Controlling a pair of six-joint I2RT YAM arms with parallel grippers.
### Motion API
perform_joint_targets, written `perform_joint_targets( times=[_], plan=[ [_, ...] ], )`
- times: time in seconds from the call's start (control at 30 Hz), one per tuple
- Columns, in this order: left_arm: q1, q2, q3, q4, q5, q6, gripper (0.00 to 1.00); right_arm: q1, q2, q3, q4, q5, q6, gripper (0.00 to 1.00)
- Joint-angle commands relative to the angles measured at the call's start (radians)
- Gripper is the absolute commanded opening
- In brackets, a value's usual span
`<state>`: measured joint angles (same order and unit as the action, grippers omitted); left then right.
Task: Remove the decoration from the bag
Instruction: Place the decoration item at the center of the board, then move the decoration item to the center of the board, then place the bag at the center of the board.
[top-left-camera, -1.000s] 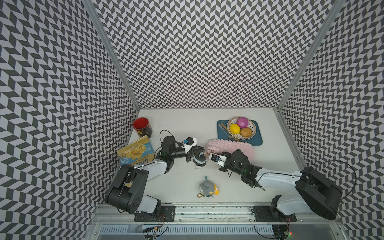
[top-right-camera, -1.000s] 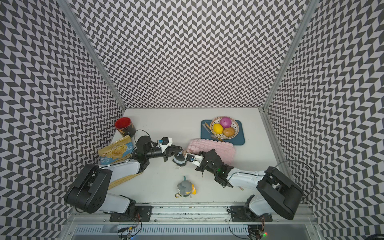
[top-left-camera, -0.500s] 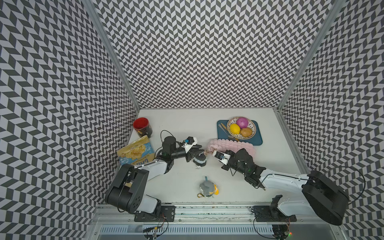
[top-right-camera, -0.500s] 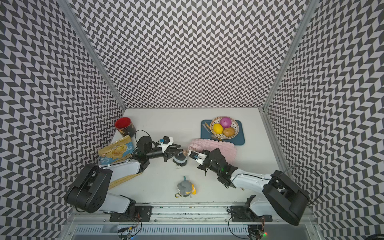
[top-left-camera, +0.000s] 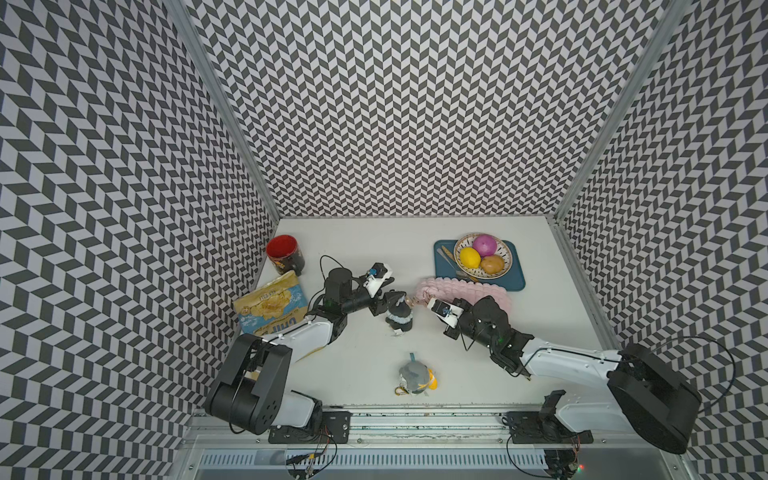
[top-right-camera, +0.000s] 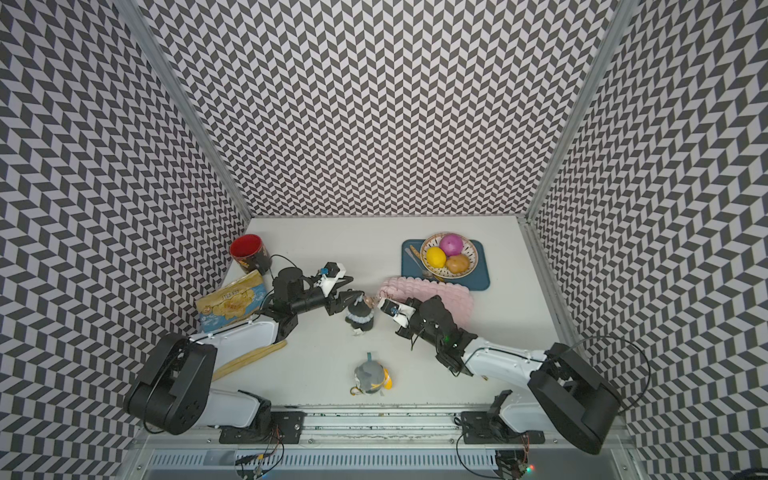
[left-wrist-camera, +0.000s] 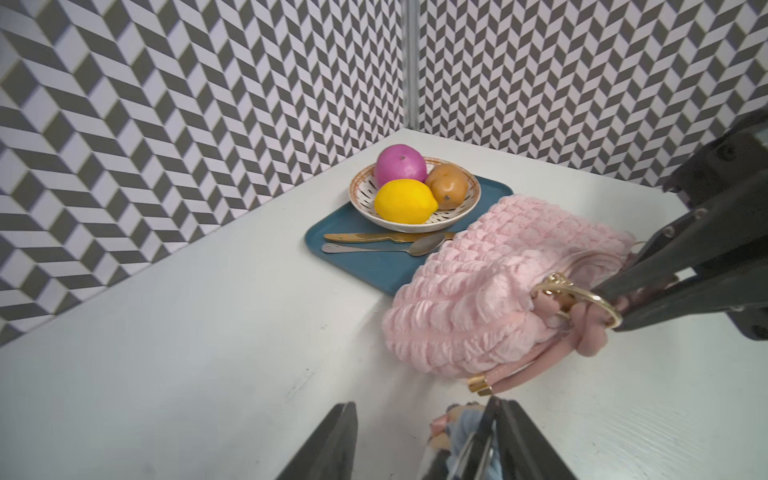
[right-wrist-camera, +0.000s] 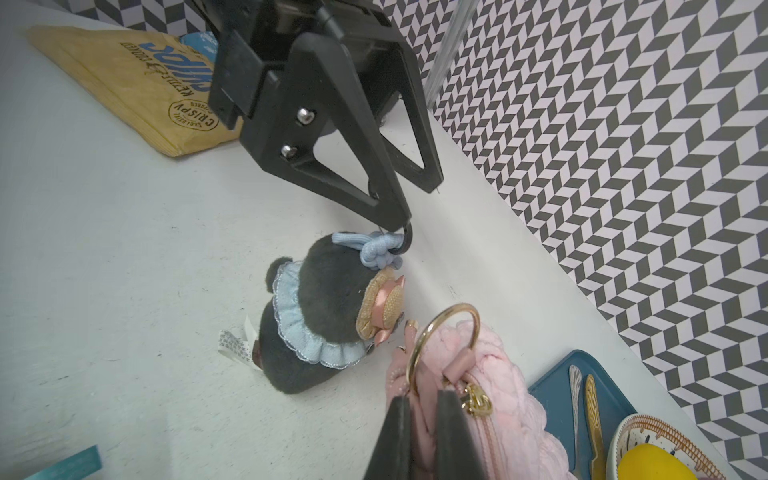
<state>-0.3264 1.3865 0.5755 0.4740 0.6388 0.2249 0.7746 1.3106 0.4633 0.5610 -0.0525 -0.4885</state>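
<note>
**Top views.** The bag (top-left-camera: 461, 290) lies on the table (top-left-camera: 357, 249), one edge overlapping the blue tray (top-left-camera: 513, 278). The decoration (top-left-camera: 400, 318), a dark grey plush doll with a blue ruffle, stands on the table just beside the bag's end, between the two grippers. The left gripper (top-right-camera: 352, 297) is at the doll's top. The right gripper (top-right-camera: 380, 304) is at the bag's end.

**Left wrist view.** The left gripper (left-wrist-camera: 419, 411) has its jaws spread apart, with nothing clamped between them. The right gripper (left-wrist-camera: 606, 309) meets the bag (left-wrist-camera: 490, 282) at its gold ring (left-wrist-camera: 582, 296).

**Right wrist view.** The right gripper (right-wrist-camera: 424, 428) is closed on the bag's pink strap, just below the gold ring (right-wrist-camera: 424, 336). One finger of the left gripper (right-wrist-camera: 415, 203) touches the doll's black hanging ring. The decoration (right-wrist-camera: 320, 299) sits detached from the bag (right-wrist-camera: 507, 399).
</note>
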Motion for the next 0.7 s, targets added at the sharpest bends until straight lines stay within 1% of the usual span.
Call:
perform_joint_targets(
  times=[0.0,0.07,0.1,0.2,0.23,0.3,0.37,0.47,0.53,0.6,0.67],
  plan=[
    [0.006,-0.072,-0.004,-0.003,-0.080,-0.111,0.61,-0.037,-0.026,0.045,0.065,0.006,0.077,0.00],
    [0.004,-0.096,-0.030,0.027,-0.088,-0.188,0.64,-0.065,0.006,0.081,0.045,-0.022,0.135,0.00],
    [0.003,-0.104,-0.039,0.022,-0.105,-0.218,0.64,-0.074,0.028,0.103,0.027,-0.043,0.141,0.00],
    [-0.001,-0.145,-0.069,-0.006,-0.185,-0.293,0.67,-0.076,0.099,0.148,0.051,-0.048,0.172,0.00],
    [-0.004,-0.172,-0.088,-0.005,-0.225,-0.323,0.67,-0.075,0.126,0.168,0.054,-0.064,0.174,0.00],
    [-0.006,-0.242,-0.136,0.018,-0.268,-0.371,0.67,-0.065,0.172,0.230,0.018,-0.112,0.181,0.00],
    [-0.008,-0.324,-0.183,0.032,-0.352,-0.415,0.68,-0.043,0.203,0.249,0.042,-0.128,0.186,0.00],
    [-0.007,-0.457,-0.212,-0.039,-0.579,-0.437,0.74,-0.028,0.251,0.263,0.042,-0.160,0.213,0.00],
    [-0.006,-0.525,-0.229,-0.065,-0.693,-0.437,0.78,-0.013,0.269,0.245,0.056,-0.176,0.229,0.00],
    [-0.004,-0.576,-0.255,-0.065,-0.776,-0.439,0.82,0.001,0.273,0.221,0.061,-0.196,0.241,0.00],
    [-0.003,-0.603,-0.276,-0.055,-0.811,-0.430,0.83,0.026,0.264,0.185,0.074,-0.217,0.230,0.00]
  ],
)
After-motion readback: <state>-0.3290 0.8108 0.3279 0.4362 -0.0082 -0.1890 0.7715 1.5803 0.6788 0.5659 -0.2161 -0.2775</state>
